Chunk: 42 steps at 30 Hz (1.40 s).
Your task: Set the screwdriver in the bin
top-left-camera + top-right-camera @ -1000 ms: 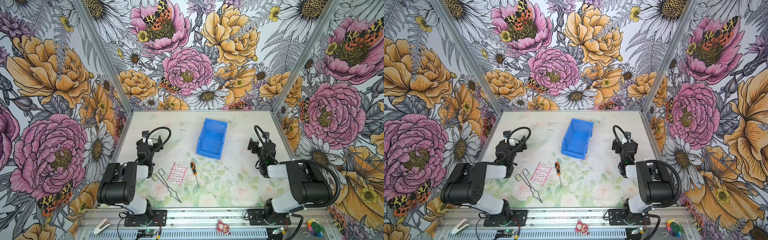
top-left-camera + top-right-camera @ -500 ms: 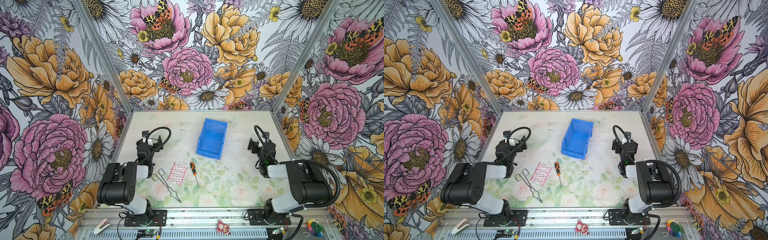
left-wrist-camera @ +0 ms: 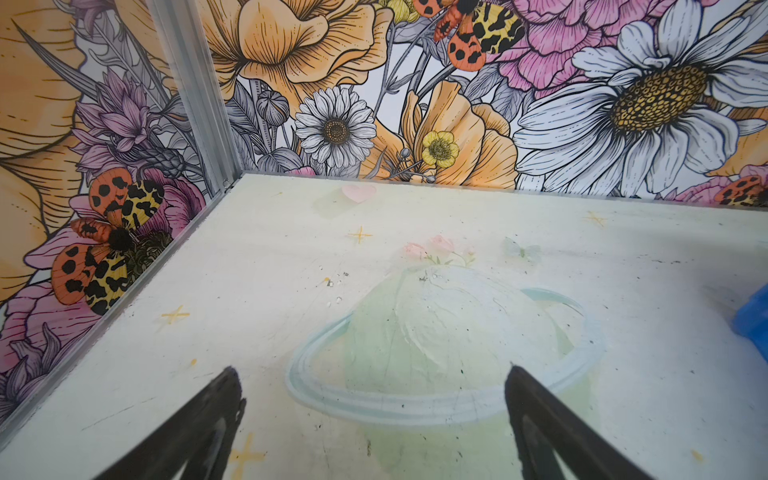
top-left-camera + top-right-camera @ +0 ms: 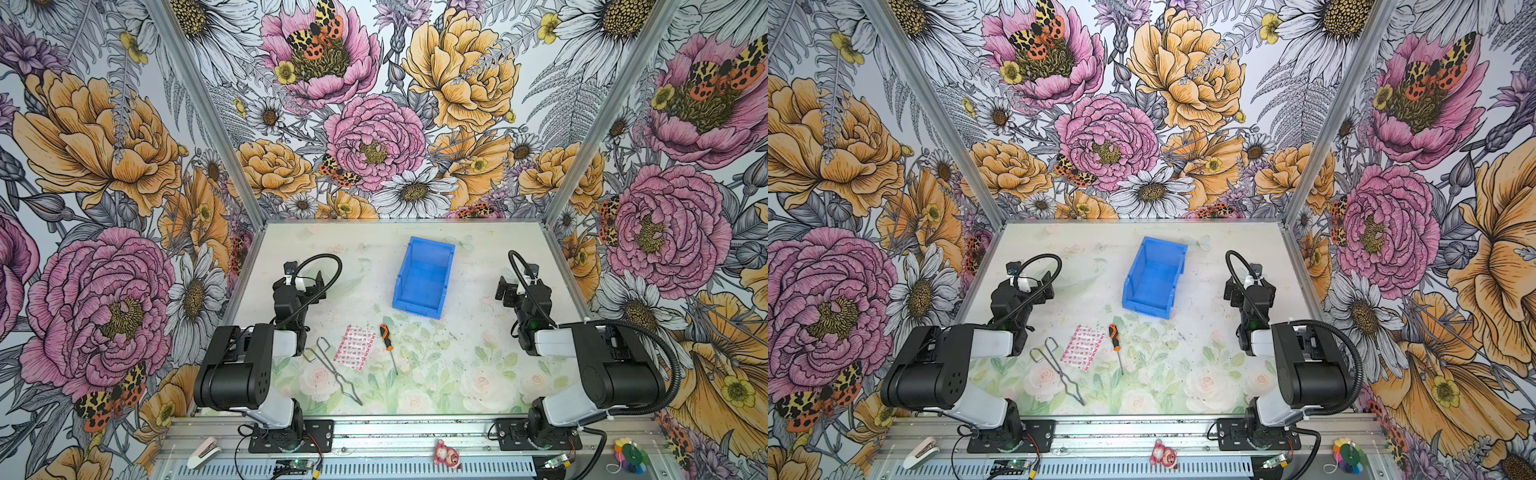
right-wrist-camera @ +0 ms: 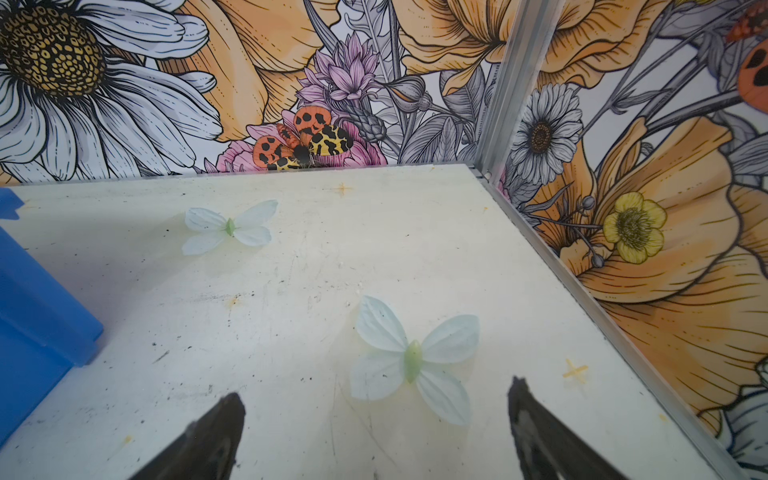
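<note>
Bench (image 4: 478, 266) seen from above, both arms drawn back to their own sides.

**Screwdriver.** The screwdriver (image 4: 388, 347) (image 4: 1117, 349) lies flat on the printed bench surface, around the middle of the near half, between the bin's low lip and the near edge. Its long axis runs almost straight from far edge to near edge, with a slight slant. The stubby orange-and-black handle is the far end and points toward the bin. The thin, dark metal shaft is the near end, and its tip leans a little toward the right edge. No tool touches it.

**Bin.** The bin (image 4: 417, 309) (image 4: 1144, 309) is a bright blue rectangular box of smooth moulded plastic. It has tall side and back walls, and its lower lip faces the near edge. It stands near the bench centre, turned slightly askew, apart from the screwdriver handle. One blue corner shows in each wrist view (image 3: 754, 316) (image 5: 37, 316).

**Neighbours.** A flat pink patterned packet (image 4: 353, 347) (image 4: 1082, 347) lies just beside the handle on its left. Further left lie bent silver wire tongs (image 4: 332, 370) (image 4: 1059, 370), slender and looped at the far end.

**Tools.** The left gripper (image 3: 370, 374) hovers near the left edge with its black tapered fingers (image 3: 216, 399) spread wide over bare bench. The right gripper (image 5: 374, 390) hovers near the right edge, likewise spread, with its fingers (image 5: 528, 411) either side of a pale printed butterfly (image 5: 413, 361). Neither holds anything.
</note>
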Each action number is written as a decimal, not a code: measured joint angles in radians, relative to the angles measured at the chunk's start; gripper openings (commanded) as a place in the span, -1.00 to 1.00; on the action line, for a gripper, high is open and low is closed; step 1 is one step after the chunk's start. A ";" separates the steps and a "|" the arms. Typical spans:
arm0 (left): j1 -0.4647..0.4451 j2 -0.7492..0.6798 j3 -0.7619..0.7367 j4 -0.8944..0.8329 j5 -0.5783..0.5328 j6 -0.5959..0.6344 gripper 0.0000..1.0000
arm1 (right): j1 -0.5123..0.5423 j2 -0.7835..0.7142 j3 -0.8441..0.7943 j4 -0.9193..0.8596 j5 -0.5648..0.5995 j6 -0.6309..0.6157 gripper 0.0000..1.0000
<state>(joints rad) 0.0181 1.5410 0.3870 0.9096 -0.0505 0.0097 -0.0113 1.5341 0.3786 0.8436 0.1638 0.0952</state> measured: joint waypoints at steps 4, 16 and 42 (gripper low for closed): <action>0.000 0.000 0.000 0.000 0.000 -0.003 0.97 | 0.000 0.000 0.000 0.000 0.000 0.000 0.99; 0.000 -0.197 0.001 -0.171 -0.040 -0.029 0.97 | 0.040 -0.200 0.000 -0.134 0.018 -0.010 0.99; -0.290 -0.711 0.124 -1.011 -0.003 -0.301 0.97 | 0.506 -0.542 0.364 -1.377 0.194 0.497 0.99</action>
<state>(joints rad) -0.2722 0.8295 0.5110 -0.1009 -0.0540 -0.2909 0.4946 0.9924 0.7429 -0.5331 0.3576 0.5926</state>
